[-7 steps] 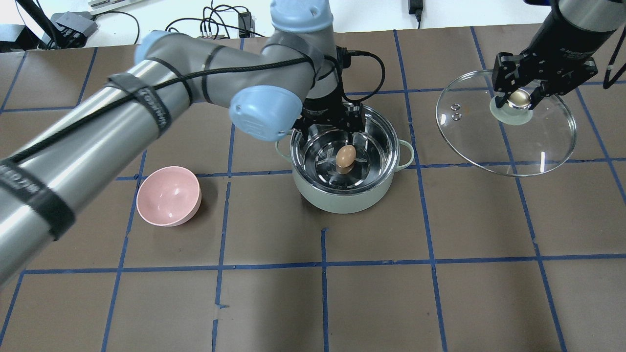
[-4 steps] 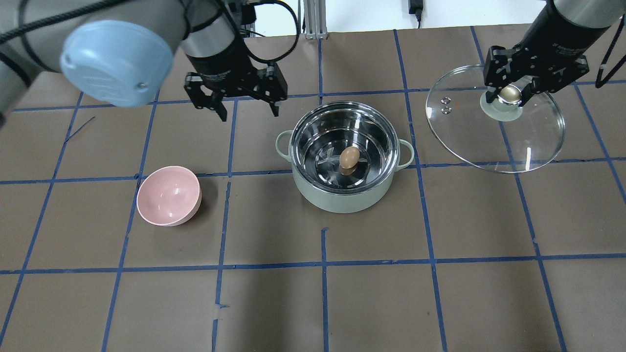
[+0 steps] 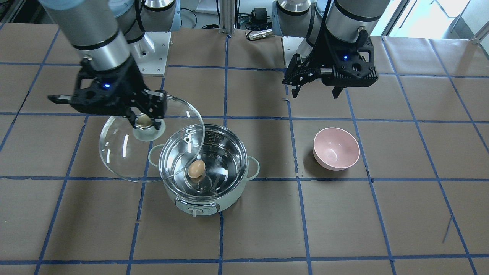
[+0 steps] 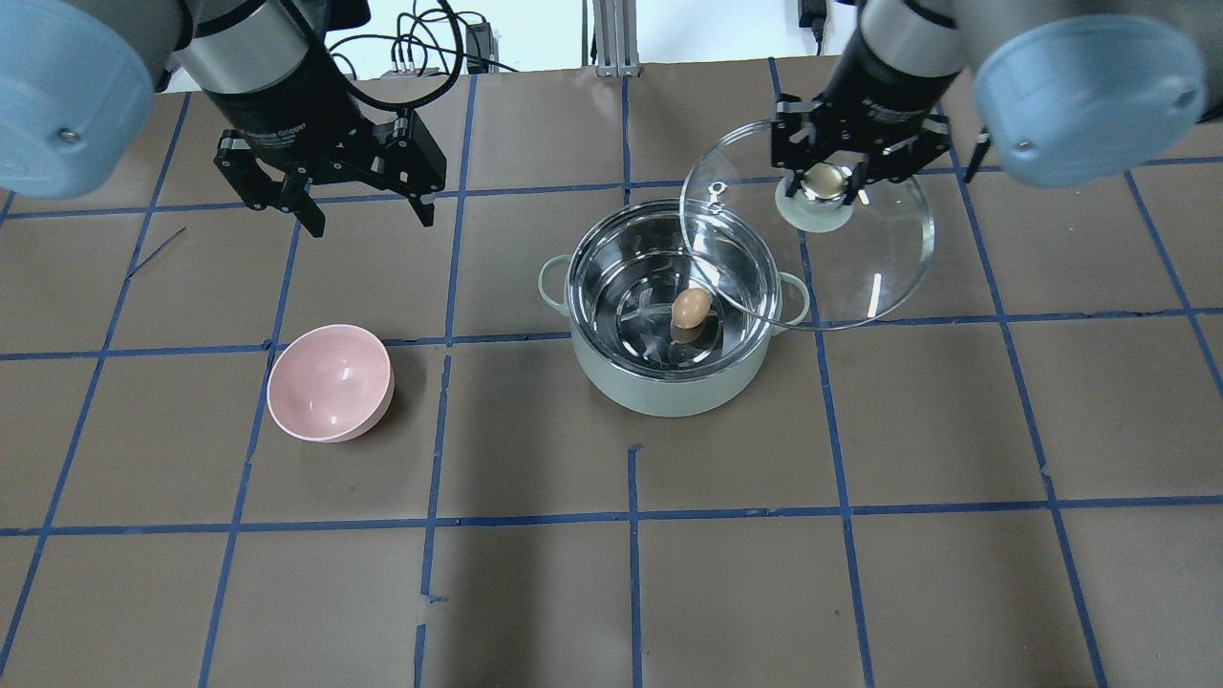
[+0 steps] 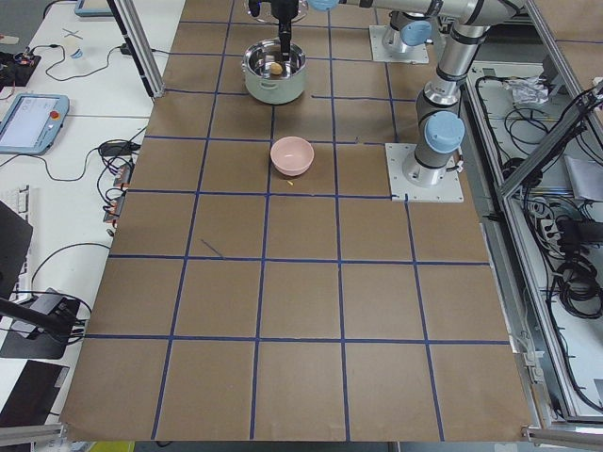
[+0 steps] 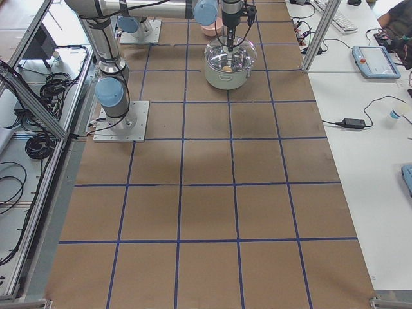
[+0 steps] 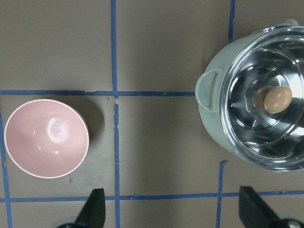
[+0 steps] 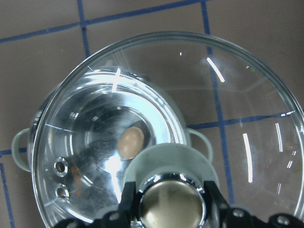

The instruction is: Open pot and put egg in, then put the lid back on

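The mint-green pot [image 4: 669, 387] stands open mid-table, also in the front view [image 3: 198, 206]. The light-brown egg [image 4: 690, 309] lies on its steel bottom, and shows in the front view [image 3: 196, 169] and the left wrist view [image 7: 278, 99]. My right gripper [image 4: 824, 182] is shut on the beige knob [image 8: 172, 204] of the glass lid [image 4: 860, 258]. It holds the lid in the air, with the lid's edge over the pot's right part. My left gripper [image 4: 368, 218] is open and empty, left of the pot and behind the bowl.
A pink bowl [image 4: 330, 382] sits left of the pot, and shows in the front view [image 3: 336, 148] and the left wrist view [image 7: 46, 137]. The brown table has blue tape lines. Cables lie beyond the far edge.
My right gripper has carried the lid left, from beside the pot to partly over it. My left gripper has drawn back from the pot to the left. The egg stays in the pot.
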Action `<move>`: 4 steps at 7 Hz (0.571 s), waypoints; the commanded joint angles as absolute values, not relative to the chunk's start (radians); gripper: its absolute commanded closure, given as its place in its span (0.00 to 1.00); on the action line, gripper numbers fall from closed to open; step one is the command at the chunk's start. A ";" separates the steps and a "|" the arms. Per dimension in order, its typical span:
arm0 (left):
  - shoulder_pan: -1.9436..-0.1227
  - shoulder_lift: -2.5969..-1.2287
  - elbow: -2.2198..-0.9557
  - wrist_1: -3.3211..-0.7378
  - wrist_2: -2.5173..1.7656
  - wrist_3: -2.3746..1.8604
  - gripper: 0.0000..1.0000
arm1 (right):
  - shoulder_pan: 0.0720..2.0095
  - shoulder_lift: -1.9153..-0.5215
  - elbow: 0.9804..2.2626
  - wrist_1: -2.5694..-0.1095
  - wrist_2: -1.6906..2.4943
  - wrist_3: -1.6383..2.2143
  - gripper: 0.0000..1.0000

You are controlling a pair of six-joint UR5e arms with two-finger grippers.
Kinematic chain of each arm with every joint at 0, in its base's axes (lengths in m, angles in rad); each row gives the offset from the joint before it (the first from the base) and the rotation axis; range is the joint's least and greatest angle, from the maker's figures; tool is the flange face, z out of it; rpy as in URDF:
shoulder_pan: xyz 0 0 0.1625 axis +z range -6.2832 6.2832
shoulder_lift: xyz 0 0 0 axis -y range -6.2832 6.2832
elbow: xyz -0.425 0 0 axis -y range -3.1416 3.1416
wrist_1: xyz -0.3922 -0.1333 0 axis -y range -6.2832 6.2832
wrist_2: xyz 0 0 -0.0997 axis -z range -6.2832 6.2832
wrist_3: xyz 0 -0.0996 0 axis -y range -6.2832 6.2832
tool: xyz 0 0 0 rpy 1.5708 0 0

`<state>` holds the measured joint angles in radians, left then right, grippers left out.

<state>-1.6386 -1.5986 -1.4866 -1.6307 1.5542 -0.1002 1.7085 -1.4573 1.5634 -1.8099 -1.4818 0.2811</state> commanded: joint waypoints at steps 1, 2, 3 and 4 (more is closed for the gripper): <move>-1.632 -1.588 -1.486 -1.634 1.574 -0.095 0.00 | 1.876 -1.347 1.563 -1.942 -1.547 0.405 0.87; -1.623 -1.588 -1.485 -1.634 1.571 -0.095 0.00 | 1.881 -1.332 1.563 -1.944 -1.548 0.387 0.87; -1.608 -1.586 -1.483 -1.634 1.563 -0.094 0.00 | 1.882 -1.322 1.565 -1.950 -1.545 0.387 0.87; -1.606 -1.583 -1.483 -1.635 1.565 -0.092 0.00 | 1.884 -1.315 1.569 -1.948 -1.539 0.387 0.87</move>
<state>-1.6132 -1.5861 -1.4842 -1.6341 1.5661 -0.0938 1.8785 -1.3275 1.5652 -1.9449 -1.5422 0.3870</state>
